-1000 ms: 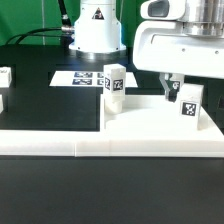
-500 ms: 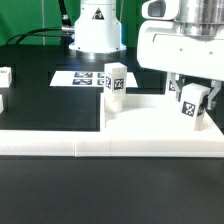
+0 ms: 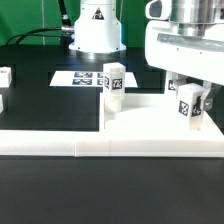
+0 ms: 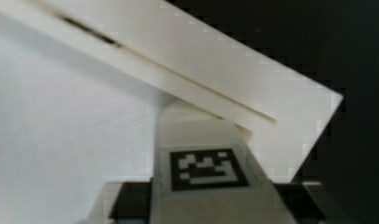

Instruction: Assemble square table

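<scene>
— Exterior view: what is changing around the square panel (image 3: 160,125)?
— The gripper (image 3: 188,98) is clamping a tagged leg (image 3: 190,106) and holding it more upright over the panel's near right corner than half a second ago.
— And the other leg (image 3: 114,89)?
— Standing unmoved on the panel's opposite edge, by the marker board (image 3: 82,77).

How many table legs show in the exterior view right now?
3 clearly: one leg upright on the tabletop, one leg between the gripper fingers at its right corner, one at the left edge. Others may be hidden.
</scene>
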Tool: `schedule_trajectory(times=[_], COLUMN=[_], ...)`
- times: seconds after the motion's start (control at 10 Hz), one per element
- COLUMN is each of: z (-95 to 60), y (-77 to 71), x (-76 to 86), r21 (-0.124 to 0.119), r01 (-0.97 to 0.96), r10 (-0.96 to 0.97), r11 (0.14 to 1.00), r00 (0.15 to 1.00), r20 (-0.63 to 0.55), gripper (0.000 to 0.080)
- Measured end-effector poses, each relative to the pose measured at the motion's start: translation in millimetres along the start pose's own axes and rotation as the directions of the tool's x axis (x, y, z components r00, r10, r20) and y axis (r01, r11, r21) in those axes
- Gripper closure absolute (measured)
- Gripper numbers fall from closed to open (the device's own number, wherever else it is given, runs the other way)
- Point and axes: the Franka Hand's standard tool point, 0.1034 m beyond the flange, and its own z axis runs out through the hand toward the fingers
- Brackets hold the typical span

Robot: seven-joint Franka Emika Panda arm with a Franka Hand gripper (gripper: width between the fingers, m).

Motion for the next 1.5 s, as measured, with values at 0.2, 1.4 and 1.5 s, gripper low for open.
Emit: schedule_trajectory(times=[0.2, 1.4, 1.5], z=[0.7, 1.0, 1.1], y=[0.0, 5.2, 5.5], x=[-0.4, 8.4, 8.5], r21=[0.002, -0.004, -0.002], r01=[-0.161, -0.687, -0.692], r10=[0.161, 0.687, 0.692], r11=[0.987, 0.726, 0.722], r00=[0.987, 0.726, 0.722], r20=[0.017, 0.006, 0.002], gripper=[0.0509, 0.0509, 0.0509])
